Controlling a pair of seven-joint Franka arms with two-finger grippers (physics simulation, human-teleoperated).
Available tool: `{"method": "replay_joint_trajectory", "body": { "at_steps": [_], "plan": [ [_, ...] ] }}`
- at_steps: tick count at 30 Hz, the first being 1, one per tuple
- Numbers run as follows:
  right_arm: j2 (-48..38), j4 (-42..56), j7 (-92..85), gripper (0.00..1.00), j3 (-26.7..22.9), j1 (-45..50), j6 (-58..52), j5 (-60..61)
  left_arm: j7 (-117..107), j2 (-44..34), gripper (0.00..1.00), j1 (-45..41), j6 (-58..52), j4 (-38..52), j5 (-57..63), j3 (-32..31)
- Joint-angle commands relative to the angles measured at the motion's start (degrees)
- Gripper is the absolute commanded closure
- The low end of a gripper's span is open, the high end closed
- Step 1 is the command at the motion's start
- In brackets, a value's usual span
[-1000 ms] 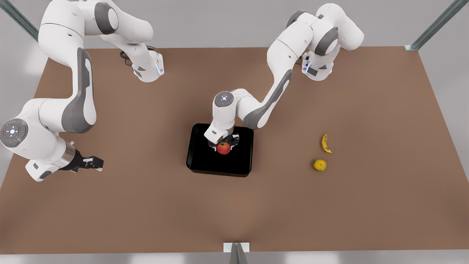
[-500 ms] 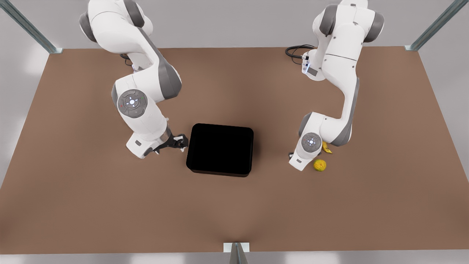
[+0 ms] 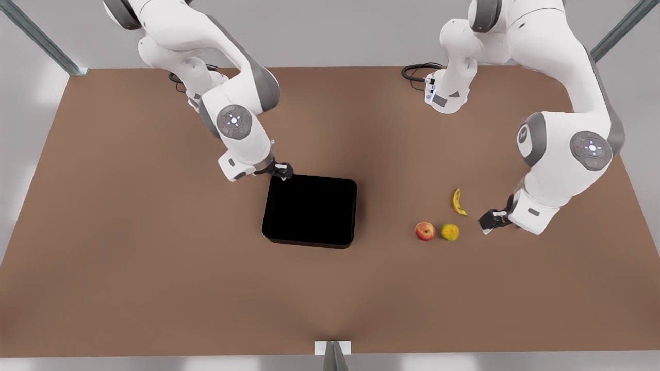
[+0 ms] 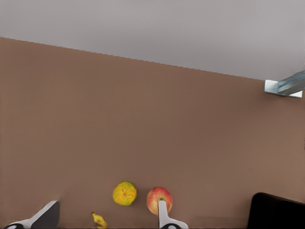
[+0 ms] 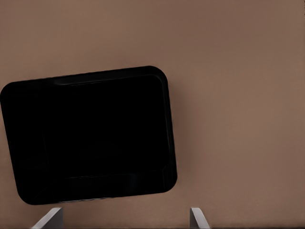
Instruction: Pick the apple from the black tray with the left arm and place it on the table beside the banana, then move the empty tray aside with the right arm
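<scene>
The red apple (image 3: 425,231) (image 4: 159,199) lies on the brown table (image 3: 154,268), touching no gripper, just left of a yellow-green citrus fruit (image 3: 450,232) (image 4: 125,193) in the front view. The banana (image 3: 457,201) (image 4: 98,220) lies a little beyond the citrus. My left gripper (image 3: 487,221) (image 4: 106,206) hovers open at the front view's right of the fruit, holding nothing. The black tray (image 3: 309,211) (image 5: 90,138) (image 4: 276,212) sits mid-table with nothing in it. My right gripper (image 3: 283,170) (image 5: 124,212) is open above the tray's far left corner.
Both arm bases (image 3: 443,98) (image 3: 198,93) stand at the table's far edge, one with a black cable loop (image 3: 415,72). Metal frame posts (image 3: 613,36) rise at the far corners and a bracket (image 3: 332,350) marks the near edge.
The left arm has swung away to the front view's right, leaving the apple on the table by the citrus. The right gripper has moved from the tray's left side to its far left corner.
</scene>
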Motion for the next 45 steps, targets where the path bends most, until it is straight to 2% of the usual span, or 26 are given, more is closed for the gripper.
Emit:
{"method": "replay_joint_trajectory", "body": {
  "at_steps": [1,2,3,5,7,10,17,19,25,31,38,42,45],
  "plan": [
    [-3.0,-7.0,17.1,0.01,0.6,0.0,18.4,0.3,13.0,-0.6,0.0,7.5,-9.1,0.5,-3.7,-3.9],
    [-2.6,-7.3,17.4,0.03,0.9,0.0,19.1,-0.1,13.0,-8.0,0.0,18.5,-2.7,-9.3,1.4,-17.0],
    [-2.2,-7.3,17.4,0.03,0.9,-0.1,19.6,-0.2,13.3,-12.6,0.0,19.1,4.3,-17.0,1.4,-16.7],
    [0.5,-7.4,17.4,0.03,0.9,-0.6,23.4,-1.7,13.1,-8.3,0.0,20.0,3.4,-13.1,1.5,-16.7],
    [1.7,-8.1,16.0,0.03,0.8,-1.3,25.2,-5.2,12.1,-8.5,0.0,20.1,1.5,-13.0,1.6,-16.5],
    [1.7,-12.5,4.3,0.03,0.6,-2.2,28.9,-6.2,12.2,-8.4,0.0,20.0,1.5,-13.1,1.5,-16.5],
    [7.0,-12.8,-9.1,0.01,0.5,-3.5,32.8,-6.2,12.4,-7.0,0.0,19.5,2.2,-13.0,3.3,-16.7],
    [7.4,-13.4,-16.6,0.01,0.5,-3.9,32.6,-6.0,12.4,-7.1,0.0,19.6,2.2,-13.0,3.3,-16.7],
    [7.2,-17.7,-24.7,0.01,0.5,-4.7,32.7,-6.1,12.4,-7.1,0.0,19.7,2.2,-13.0,3.3,-16.5],
    [10.1,-17.9,-31.5,0.03,1.2,-4.6,33.1,-6.1,12.0,-7.2,0.0,19.7,2.0,-13.0,3.3,-16.5],
    [13.4,-19.0,-31.2,0.03,1.0,-5.9,33.1,-5.6,11.7,-7.2,0.0,19.9,2.0,-12.9,3.3,-16.2],
    [14.2,-19.1,-30.7,0.06,0.9,-6.1,33.1,2.3,12.5,-6.8,0.0,20.3,2.2,-11.7,3.3,-16.0],
    [14.2,-18.8,-27.0,0.07,0.9,-6.0,33.1,3.4,12.5,-5.9,0.0,19.6,2.2,-10.8,4.1,-16.1]
  ]
}}
